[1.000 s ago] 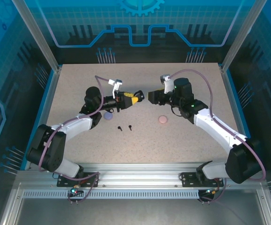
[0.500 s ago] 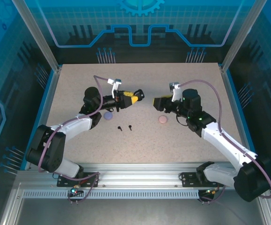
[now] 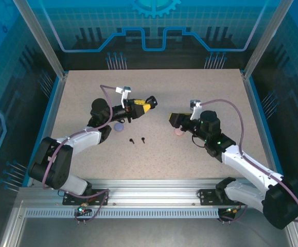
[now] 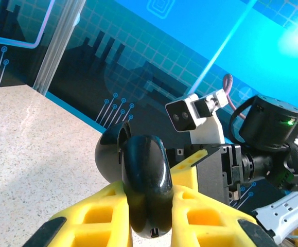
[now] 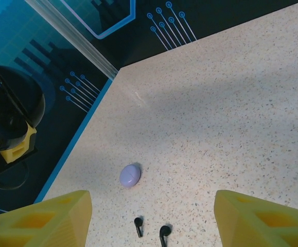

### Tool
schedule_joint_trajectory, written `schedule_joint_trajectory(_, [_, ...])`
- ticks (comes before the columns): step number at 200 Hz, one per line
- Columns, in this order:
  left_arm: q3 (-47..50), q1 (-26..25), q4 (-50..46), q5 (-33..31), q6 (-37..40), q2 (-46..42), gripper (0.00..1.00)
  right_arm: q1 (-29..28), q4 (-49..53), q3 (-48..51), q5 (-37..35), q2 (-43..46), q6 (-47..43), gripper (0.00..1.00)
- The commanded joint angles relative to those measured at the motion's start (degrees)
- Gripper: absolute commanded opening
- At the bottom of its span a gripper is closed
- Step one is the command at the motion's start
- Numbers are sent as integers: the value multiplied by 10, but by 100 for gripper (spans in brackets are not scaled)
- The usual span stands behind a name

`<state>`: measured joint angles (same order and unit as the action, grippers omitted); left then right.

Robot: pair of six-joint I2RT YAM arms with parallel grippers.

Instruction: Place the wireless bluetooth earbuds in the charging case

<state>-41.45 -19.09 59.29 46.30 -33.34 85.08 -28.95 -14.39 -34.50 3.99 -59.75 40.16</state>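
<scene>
Two black earbuds (image 3: 132, 140) (image 3: 143, 139) lie on the table in front of the left gripper (image 3: 147, 103). They also show low in the right wrist view (image 5: 138, 225) (image 5: 164, 234). My left gripper (image 4: 151, 206) is shut on a glossy black round charging case (image 4: 146, 175) with its lid hinged open, held above the table. That case (image 5: 10, 110) also appears at the left edge of the right wrist view. My right gripper (image 3: 173, 119) (image 5: 154, 218) is open and holds nothing, facing the earbuds from the right.
A shut purple case (image 3: 119, 126) (image 5: 130, 175) rests beside the left arm, just behind the earbuds. A pink case (image 3: 178, 132) sits under the right gripper, partly covered. A blue rim and glass walls (image 5: 71, 31) bound the speckled table (image 3: 154, 159).
My right gripper has pulled back from the left gripper, moving right and toward the near edge, ending over the pink case. The left gripper, still holding the black case, has barely shifted.
</scene>
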Motion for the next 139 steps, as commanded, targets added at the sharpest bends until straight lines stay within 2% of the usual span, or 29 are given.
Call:
schedule_joint_trajectory(1, [20,-2,41,-35,-6,-9,0,-26,-62,11,-44,3,28,65])
schedule_joint_trajectory(64, [43,-2,92,-60,-32,-3,0,-82,-106,-18,-87,-43,30,64])
schedule_joint_trajectory(139, [52,-2,155,-39,-65,5,0,-90,-139,-49,-90,-78,45,62])
